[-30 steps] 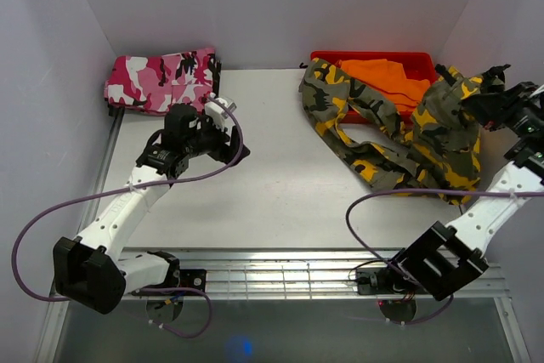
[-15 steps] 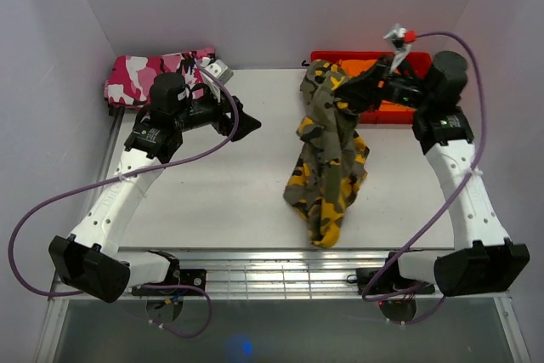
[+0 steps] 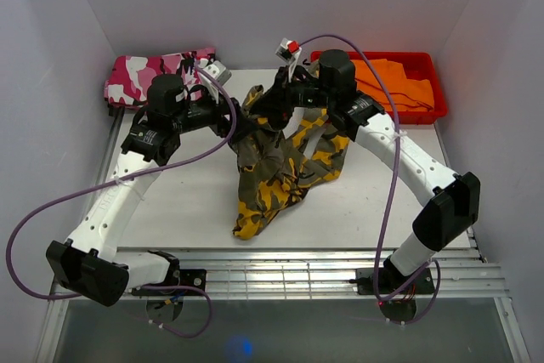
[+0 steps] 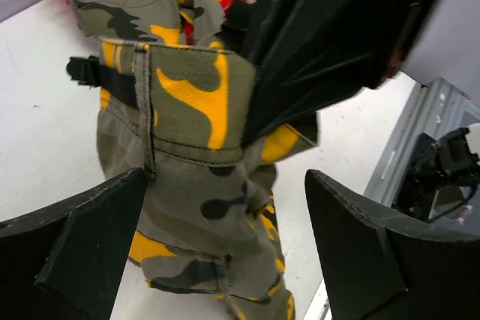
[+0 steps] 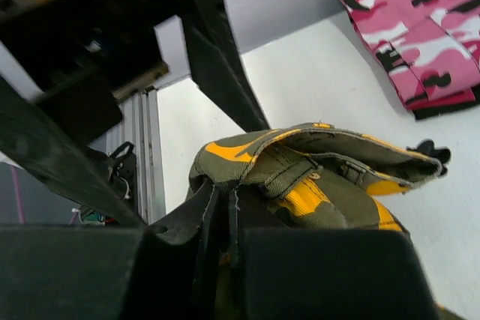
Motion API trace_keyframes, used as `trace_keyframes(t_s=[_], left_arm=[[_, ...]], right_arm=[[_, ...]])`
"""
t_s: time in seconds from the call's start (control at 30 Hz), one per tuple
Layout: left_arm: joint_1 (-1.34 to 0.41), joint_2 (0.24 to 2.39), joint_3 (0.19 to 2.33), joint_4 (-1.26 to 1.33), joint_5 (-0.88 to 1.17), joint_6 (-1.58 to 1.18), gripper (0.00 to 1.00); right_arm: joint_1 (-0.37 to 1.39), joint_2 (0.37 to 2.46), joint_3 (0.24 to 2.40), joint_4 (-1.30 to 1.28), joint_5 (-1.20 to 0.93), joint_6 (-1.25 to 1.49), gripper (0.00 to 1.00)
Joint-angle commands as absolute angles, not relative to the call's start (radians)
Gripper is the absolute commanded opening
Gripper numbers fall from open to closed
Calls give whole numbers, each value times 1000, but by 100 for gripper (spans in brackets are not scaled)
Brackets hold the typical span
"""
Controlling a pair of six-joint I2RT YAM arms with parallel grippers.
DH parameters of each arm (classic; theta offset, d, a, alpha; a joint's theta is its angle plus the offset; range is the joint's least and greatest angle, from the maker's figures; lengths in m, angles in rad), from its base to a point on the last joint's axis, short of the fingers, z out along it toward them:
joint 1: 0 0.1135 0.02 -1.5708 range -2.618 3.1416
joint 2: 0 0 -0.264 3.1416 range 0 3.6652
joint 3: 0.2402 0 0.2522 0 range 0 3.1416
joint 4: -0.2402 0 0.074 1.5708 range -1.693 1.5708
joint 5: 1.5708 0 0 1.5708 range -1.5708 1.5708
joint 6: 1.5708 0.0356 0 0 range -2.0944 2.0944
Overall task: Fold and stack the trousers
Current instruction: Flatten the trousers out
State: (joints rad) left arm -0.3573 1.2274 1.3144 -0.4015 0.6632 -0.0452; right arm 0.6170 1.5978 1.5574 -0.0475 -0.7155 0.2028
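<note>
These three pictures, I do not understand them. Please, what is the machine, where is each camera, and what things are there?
The machine is two robot arms bolted at the near edge of a white table. The wide picture comes from a camera fixed above and behind them. The other two come from small cameras on each wrist, so the dark shapes at their edges are the arm's own fingers.

The right pincer is shut on the olive, yellow and black camouflage trousers, holding the waistband up while the legs trail on the table. The left pincer is open, its fingers either side of that cloth.

At the back lie folded pink camouflage trousers on the left and a red tray with an orange garment on the right.
</note>
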Motion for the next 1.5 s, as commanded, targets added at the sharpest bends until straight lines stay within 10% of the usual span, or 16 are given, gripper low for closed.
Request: trace_keyframes(t_s=[0.0, 0.1, 0.17, 0.27, 0.37, 0.8, 1.47], left_arm=[[-362, 1213, 1299, -416, 563, -9, 98], [-362, 1238, 1301, -426, 509, -3, 96], [-362, 1252, 1311, -440, 499, -3, 79], [-357, 1209, 1284, -413, 515, -28, 40], [-341, 1128, 1223, -391, 519, -64, 0], [-307, 1042, 1057, -393, 626, -104, 0], [-307, 1120, 1055, -376, 658, -95, 0]], right_arm=[[656, 1589, 1677, 110, -706, 228, 8], [673, 1606, 1710, 144, -721, 273, 8], [683, 1612, 1720, 161, -726, 287, 8], [677, 1620, 1736, 109, -717, 279, 14], [605, 1579, 1717, 36, -636, 195, 46], [196, 1747, 1675, -248, -181, -52, 96], [117, 2276, 2017, -356, -260, -81, 99]])
